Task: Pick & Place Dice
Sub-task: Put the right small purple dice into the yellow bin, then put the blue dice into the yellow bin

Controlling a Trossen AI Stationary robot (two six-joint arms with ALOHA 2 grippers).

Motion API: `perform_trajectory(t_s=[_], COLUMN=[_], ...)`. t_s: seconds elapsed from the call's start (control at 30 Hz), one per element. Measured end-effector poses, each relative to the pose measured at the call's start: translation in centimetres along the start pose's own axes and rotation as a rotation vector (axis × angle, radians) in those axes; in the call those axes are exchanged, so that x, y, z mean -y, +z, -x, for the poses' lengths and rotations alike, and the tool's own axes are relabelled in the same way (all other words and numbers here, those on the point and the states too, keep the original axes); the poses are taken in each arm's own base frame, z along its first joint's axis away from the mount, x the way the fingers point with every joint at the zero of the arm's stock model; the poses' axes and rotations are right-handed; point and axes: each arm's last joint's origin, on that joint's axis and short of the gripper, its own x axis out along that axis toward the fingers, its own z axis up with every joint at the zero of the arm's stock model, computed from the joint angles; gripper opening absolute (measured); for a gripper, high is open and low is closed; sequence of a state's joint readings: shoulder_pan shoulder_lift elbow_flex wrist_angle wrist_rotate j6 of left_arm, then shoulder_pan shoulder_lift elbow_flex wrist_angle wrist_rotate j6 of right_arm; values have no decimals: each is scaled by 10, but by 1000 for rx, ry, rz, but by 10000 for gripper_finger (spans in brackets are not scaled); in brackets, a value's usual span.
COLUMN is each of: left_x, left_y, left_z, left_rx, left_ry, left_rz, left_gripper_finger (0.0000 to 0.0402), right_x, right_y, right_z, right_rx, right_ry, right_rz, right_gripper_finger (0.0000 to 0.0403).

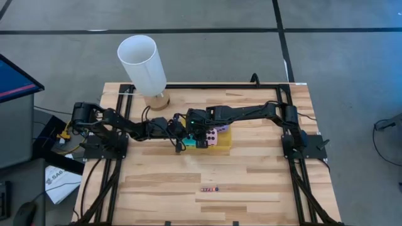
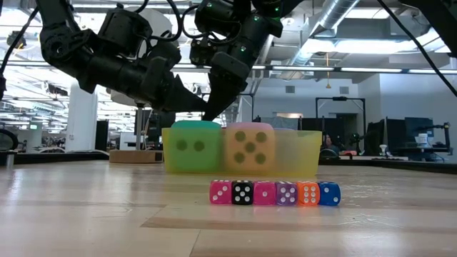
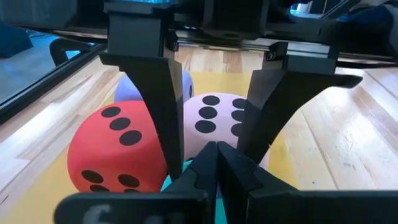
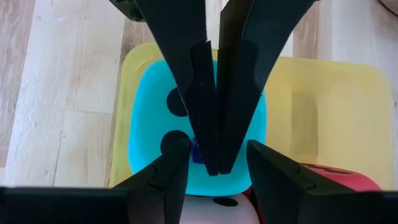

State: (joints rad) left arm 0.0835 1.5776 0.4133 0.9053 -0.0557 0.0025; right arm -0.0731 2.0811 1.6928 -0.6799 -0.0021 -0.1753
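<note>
From above, both arms meet at the middle of the wooden table, over a yellow bin that holds the dice; the pink die shows its black pips beside the cyan die, which sits at the bin's left end under the grippers. The left gripper reaches in from the left of the frame and the right gripper from the right. A white cylinder on a round wooden base stands at the upper left of the table, and a row of tiny dice lies below centre. In the low view the translucent bin tints the dice: the cyan die looks green with two pips showing, and the pink die looks orange with five, touching side by side at frame centre; the tiny dice line up in front. In the left wrist view the left gripper has its fingers pressed together at the bottom, and beyond them lie a red die, the pink die and a purple die behind. In the right wrist view the right gripper stands with its fingers apart, not seen gripping anything, above the cyan die in the bin's left part, with the left gripper's joined fingers between.
</note>
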Motion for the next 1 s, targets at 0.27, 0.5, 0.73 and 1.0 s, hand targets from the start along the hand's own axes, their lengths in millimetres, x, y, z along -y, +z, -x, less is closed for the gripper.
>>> perform_trajectory(t_s=[0.27,0.5,0.73,1.0], left_x=[0,-1,-2,-4], left_y=[2,17,23,29], left_z=[1,12,33,62], left_rx=[5,74,82,160], left_ry=[0,0,7,6], left_rz=[0,4,4,9], left_gripper_finger=[0,0,0,0], right_x=[0,2,1,3], right_y=[3,12,10,20], right_z=[8,17,23,48], right_rx=[-26,1,-56,-84], right_ry=[5,1,11,13], right_rz=[1,17,10,-52], right_gripper_finger=[159,160,160,160])
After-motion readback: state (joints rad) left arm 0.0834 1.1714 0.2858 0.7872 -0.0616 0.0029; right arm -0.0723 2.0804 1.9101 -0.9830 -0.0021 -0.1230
